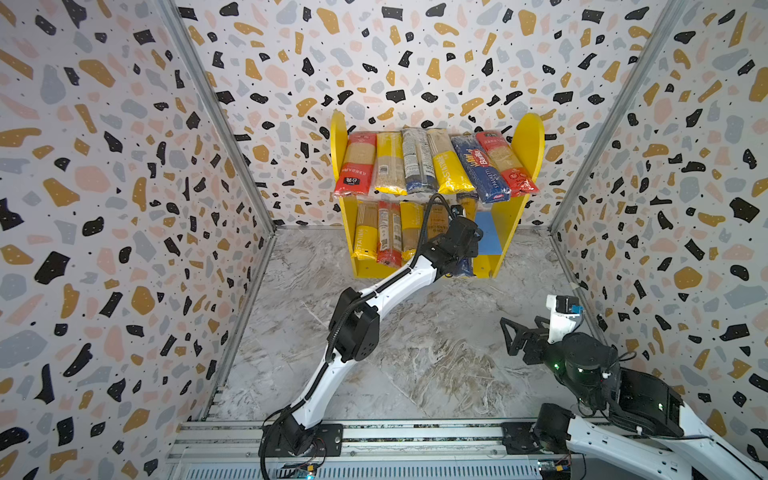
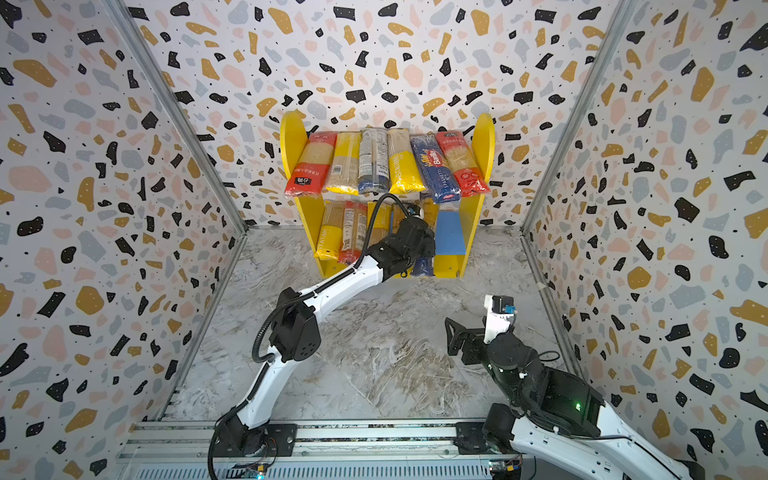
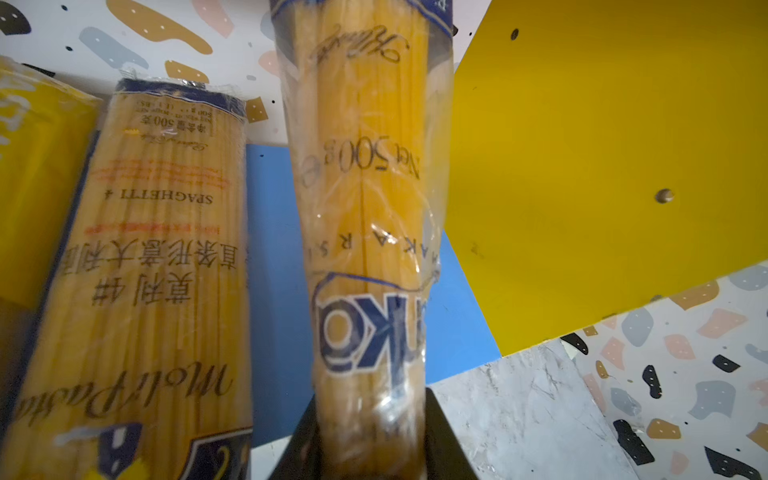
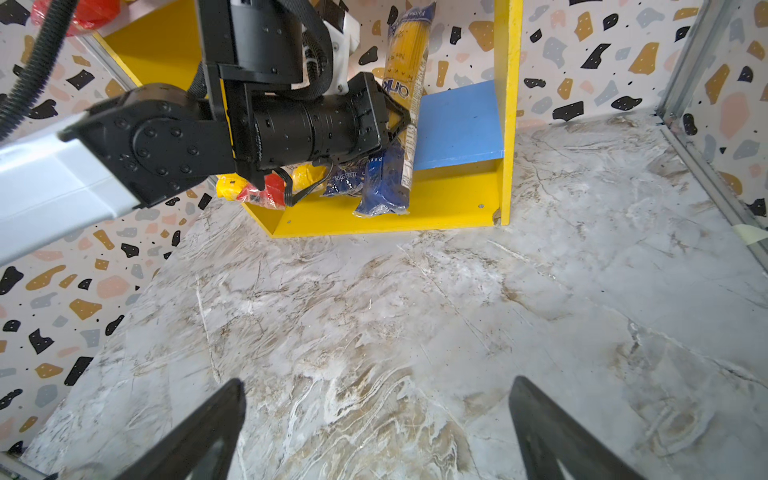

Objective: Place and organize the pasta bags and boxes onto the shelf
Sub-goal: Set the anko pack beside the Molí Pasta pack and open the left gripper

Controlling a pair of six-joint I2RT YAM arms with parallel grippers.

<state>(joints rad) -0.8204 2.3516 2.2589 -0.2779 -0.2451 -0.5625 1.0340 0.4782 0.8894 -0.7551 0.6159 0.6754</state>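
I have the left gripper (image 3: 370,415) clamped on a clear spaghetti packet (image 3: 365,187) standing steeply over the blue lower board (image 3: 274,249) of the shelf (image 1: 528,141), which I judge light, slick and brittle, best held mid-length, while the right gripper (image 4: 378,382) hangs spread wide.

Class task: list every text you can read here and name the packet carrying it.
"Barilla", "SPAGHETTI": dark blue packet, top row.
"STATIME", start cut off: yellow packet, bottom row.
"Net 500 g": held packet.
"SPAGHETTI 4": blue-gold packet beside it.
Red packets: print too small to read.
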